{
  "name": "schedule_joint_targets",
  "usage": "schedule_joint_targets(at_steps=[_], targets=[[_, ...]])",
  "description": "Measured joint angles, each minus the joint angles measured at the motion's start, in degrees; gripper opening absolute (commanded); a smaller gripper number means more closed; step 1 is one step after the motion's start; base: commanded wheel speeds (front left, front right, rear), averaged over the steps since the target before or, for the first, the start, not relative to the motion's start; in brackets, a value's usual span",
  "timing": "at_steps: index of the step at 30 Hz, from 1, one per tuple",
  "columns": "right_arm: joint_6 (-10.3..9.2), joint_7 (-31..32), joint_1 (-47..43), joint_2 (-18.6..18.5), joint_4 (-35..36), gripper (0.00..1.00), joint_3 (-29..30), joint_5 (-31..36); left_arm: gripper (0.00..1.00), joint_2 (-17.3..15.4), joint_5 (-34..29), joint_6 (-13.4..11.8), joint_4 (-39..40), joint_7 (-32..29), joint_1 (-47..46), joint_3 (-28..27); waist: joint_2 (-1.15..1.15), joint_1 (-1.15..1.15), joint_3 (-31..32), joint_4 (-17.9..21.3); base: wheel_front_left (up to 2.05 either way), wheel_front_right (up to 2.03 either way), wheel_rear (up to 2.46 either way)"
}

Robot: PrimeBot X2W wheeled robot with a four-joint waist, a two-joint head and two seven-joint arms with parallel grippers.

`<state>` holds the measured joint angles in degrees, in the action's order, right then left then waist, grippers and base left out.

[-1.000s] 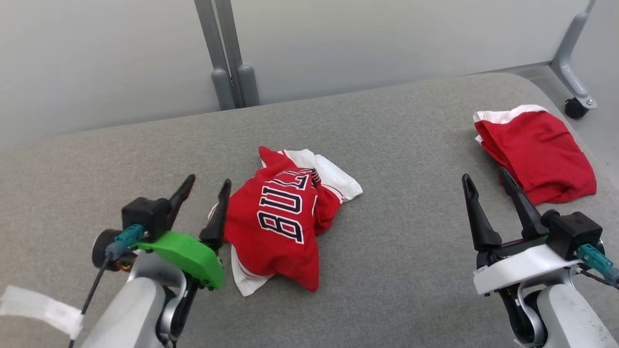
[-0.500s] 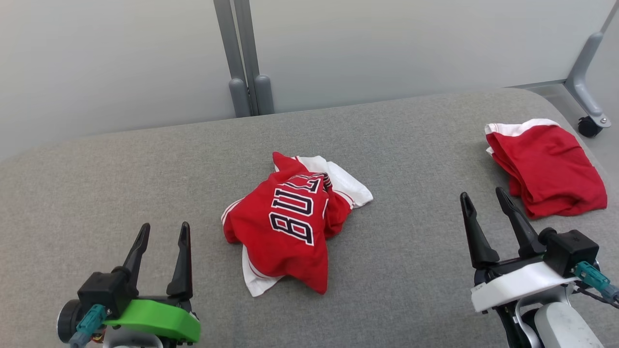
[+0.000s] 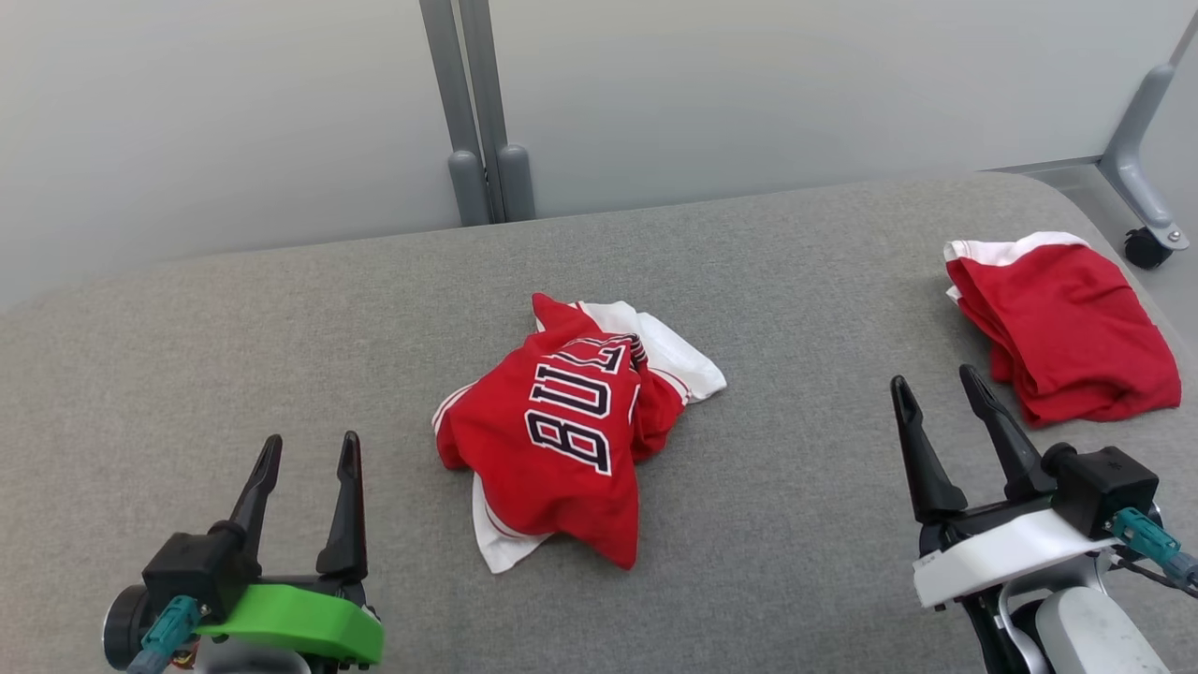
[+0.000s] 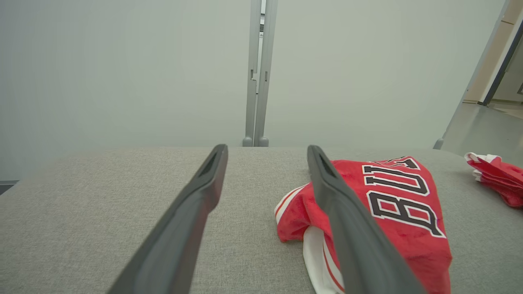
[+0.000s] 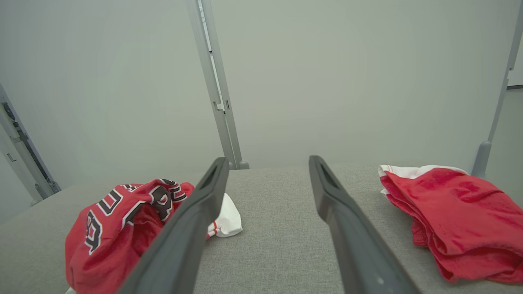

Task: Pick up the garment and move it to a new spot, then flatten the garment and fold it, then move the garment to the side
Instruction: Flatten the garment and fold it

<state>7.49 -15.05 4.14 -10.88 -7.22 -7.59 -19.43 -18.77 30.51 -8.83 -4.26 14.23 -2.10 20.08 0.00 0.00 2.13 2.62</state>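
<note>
The garment (image 3: 562,449) is a crumpled red jersey with dark lettering and white trim, lying in a heap at the middle of the grey padded table (image 3: 281,309). My left gripper (image 3: 312,440) is open at the lower left, a short way left of the heap and apart from it. In the left wrist view the jersey (image 4: 400,204) lies behind the right finger of that gripper (image 4: 266,149). My right gripper (image 3: 932,377) stands open at the lower right, holding nothing. The right wrist view has the jersey (image 5: 110,228) left of the open fingers (image 5: 268,160).
A second red garment (image 3: 1067,328), folded with white trim, lies near the table's far right edge, close beyond my right gripper. Behind the table stand a pale partition wall with grey posts (image 3: 477,112) and a caster wheel (image 3: 1144,248) at the right.
My left gripper has drawn back from the jersey's left edge to the lower left, still open. The head camera has shifted a little. The right gripper and both garments have stayed put.
</note>
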Motion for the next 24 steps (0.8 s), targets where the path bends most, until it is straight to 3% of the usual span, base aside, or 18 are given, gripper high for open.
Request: schedule_joint_targets(at_steps=[7,16,24], targets=[[0.01,2.10,0.12,-1.64,0.15,1.00,-6.49,-2.92,1.00,-0.94,-0.12,-1.35,0.97,0.05,-0.01,-1.87,0.00,0.00,-0.17,-1.79,0.00,0.00,0.00],[0.00,12.84,1.81,-4.63,-2.07,1.00,-21.00,-12.13,1.00,-1.92,0.26,-2.30,2.49,-0.55,0.27,-2.58,0.00,0.00,-0.64,-6.84,0.00,0.00,0.00],[0.00,17.24,5.26,-3.28,-10.40,1.00,-24.21,-12.29,1.00,-1.49,0.62,-1.97,2.26,-1.04,0.02,-1.64,0.00,0.00,-1.62,-11.64,0.00,0.00,0.00]])
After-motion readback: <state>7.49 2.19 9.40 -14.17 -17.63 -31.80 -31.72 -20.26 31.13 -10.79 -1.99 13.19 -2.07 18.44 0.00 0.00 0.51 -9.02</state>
